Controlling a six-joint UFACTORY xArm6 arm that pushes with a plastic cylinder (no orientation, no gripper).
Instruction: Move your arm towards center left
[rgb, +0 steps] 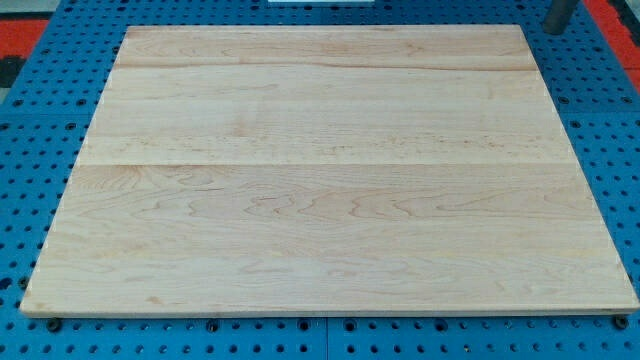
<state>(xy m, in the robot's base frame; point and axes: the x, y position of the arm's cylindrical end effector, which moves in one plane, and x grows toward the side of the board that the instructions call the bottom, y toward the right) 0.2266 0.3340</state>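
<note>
Blue perforated pegboard surrounds a pale wooden worktop that fills most of the frame and carries no blocks. At the upper right corner of the frame, just off the worktop's edge, a dark rod enters from above; my tip appears to be its lower end, a plain rod end holding nothing. Its goal, the centre left of the worktop, lies far across the board, toward the frame's left and somewhat lower.

**Board on pegboard, rod at the view's top right**

Wooden board lies flat on a perforated table, which borders it on all sides. My tip sits just beyond the board's top-right corner.
</note>
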